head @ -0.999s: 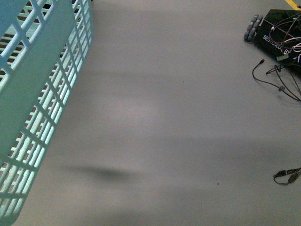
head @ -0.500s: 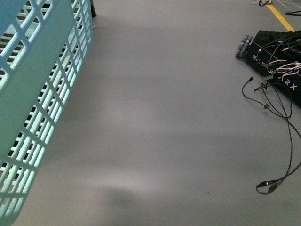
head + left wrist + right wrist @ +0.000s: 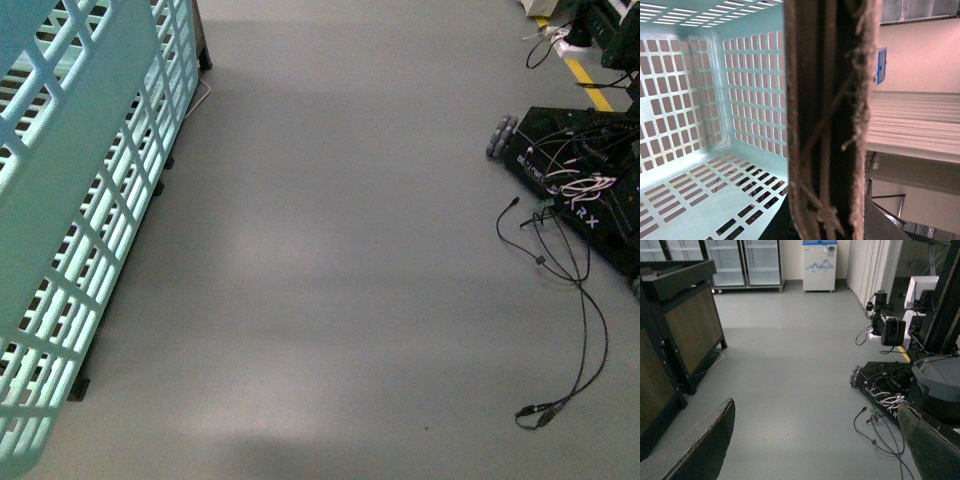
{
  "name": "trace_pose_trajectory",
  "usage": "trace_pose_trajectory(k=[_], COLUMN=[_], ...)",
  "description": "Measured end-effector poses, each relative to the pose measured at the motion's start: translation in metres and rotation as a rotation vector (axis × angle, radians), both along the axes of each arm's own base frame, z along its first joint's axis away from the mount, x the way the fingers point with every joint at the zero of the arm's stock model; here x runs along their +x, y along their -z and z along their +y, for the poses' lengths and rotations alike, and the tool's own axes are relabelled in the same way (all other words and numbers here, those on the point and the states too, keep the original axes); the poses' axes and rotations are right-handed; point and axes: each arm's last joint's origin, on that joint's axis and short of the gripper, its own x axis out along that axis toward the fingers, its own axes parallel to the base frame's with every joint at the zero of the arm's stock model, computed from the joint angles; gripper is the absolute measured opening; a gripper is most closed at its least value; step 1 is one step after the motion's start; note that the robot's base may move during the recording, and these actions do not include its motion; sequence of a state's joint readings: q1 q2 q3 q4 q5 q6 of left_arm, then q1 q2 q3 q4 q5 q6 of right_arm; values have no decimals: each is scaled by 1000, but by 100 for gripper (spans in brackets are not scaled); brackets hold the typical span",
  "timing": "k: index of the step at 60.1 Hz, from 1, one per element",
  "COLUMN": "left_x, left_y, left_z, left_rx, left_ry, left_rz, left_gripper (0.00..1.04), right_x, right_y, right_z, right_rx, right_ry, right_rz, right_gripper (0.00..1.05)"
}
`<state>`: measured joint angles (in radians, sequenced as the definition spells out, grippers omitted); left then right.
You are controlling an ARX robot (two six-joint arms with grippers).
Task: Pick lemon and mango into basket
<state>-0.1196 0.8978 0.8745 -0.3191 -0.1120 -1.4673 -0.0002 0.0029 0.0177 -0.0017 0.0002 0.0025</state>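
The light teal basket fills the left of the front view, its slotted side hanging close to the camera. In the left wrist view I look into its mesh walls and floor, and no fruit shows in that part. Its brown ribbed handles with a pale tie run straight through my left gripper, which is shut on them. My right gripper is open above bare grey floor, with nothing between its dark fingers. The lemon and the mango are out of view.
A black wheeled robot base with loose white and black wires stands at the right, and a cable trails across the floor. Dark cabinets stand at the left. Glass-door fridges and a white cooler line the far wall.
In the front view the black base and its cables have slid down and left, and more of them shows. A dark furniture leg has appeared beside the basket. The basket stays at the left.
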Motion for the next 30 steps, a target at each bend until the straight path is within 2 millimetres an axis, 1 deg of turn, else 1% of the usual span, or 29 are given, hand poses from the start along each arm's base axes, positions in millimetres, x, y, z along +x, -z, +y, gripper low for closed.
trace_pose_trajectory(k=[30], left_x=[0], left_y=[0], left_z=[0], left_rx=[0], left_ry=[0], left_rz=[0], left_gripper=[6], right_x=[0], right_y=[0], right_z=[0], right_rx=[0], right_ry=[0], right_rz=[0], right_gripper=[96])
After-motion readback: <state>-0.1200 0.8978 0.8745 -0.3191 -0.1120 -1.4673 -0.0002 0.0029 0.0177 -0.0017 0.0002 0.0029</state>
